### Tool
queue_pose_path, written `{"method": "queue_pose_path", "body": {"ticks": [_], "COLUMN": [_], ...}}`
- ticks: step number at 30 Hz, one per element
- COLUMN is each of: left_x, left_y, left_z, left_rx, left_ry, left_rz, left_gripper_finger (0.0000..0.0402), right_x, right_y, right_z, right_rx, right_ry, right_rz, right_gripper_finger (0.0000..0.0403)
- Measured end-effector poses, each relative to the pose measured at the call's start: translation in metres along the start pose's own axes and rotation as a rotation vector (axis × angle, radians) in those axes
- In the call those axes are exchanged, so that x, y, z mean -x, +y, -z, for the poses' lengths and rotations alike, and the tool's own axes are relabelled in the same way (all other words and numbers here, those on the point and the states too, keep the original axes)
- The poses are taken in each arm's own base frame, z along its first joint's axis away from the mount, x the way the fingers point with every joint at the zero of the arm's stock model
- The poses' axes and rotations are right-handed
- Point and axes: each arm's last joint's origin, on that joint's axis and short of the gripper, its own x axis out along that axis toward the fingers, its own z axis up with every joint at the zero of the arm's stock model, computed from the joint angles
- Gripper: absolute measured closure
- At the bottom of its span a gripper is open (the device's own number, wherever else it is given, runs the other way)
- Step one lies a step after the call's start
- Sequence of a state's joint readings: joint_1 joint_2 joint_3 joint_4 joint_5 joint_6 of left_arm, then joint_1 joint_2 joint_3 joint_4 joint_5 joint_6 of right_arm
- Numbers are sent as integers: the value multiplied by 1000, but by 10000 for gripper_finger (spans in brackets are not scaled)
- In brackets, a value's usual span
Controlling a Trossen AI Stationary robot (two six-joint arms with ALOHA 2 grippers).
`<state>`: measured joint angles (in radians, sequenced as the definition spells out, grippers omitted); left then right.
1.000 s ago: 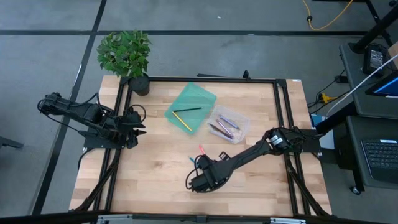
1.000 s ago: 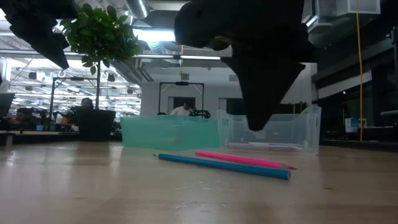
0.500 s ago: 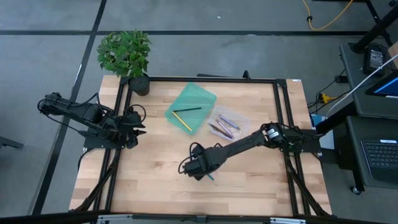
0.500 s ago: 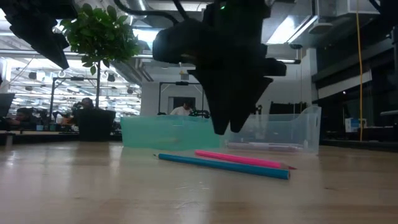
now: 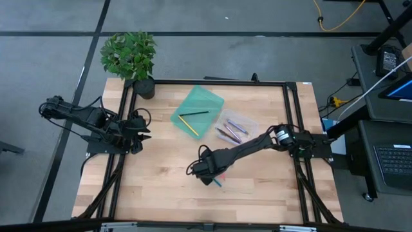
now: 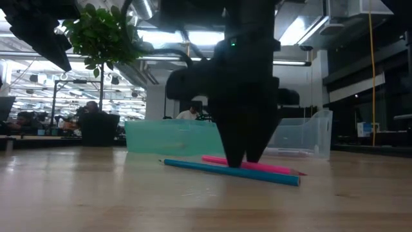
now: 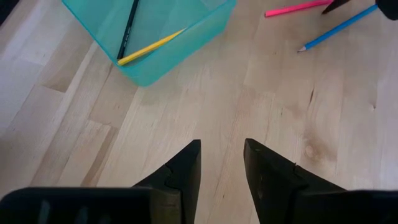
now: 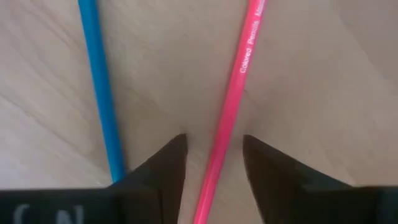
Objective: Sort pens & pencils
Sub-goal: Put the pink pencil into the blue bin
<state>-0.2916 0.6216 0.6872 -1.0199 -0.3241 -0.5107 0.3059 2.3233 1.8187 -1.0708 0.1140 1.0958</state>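
The right gripper (image 8: 213, 163), jaws apart, straddles the pink pencil (image 8: 233, 99) on the desk (image 5: 161, 187). The blue pencil (image 8: 99, 93) lies just beside; closing may nudge it away.

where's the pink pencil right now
In the low view the pink pencil lies on the table just behind the blue pencil, in front of the clear bin, between the open right tool's fingers.
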Motion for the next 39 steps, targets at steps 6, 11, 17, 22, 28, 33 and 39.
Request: {"method": "queue_pose_path", "body": {"ticks": [6,11,17,22,28,33,39], "left_x": [0,0,0,0,0,0,0], "left_y": [0,0,0,0,0,0,0], "left_z": [0,0,0,0,0,0,0], "left_rx": [0,0,1,1,1,1,1], "left_ry": [0,0,0,0,0,0,0], "left_rz": [0,0,0,0,0,0,0], "left_gripper_finger": [286,286,286,286,286,286,286], "right_x": [-15,-15,-15,-15,-15,-7,11], "right_y": [-3,-3,-1,0,0,3,10], "right_z": [1,1,1,1,1,-2,-9], "right_rx": [-11,-29,-33,-17,-9,1,21], "right_ry": [13,13,32,29,29,28,-14], "right_rz": [-39,-46,-77,-86,-86,-78,-68], "right_gripper_finger": [241,255,322,381,388,391,395]}}
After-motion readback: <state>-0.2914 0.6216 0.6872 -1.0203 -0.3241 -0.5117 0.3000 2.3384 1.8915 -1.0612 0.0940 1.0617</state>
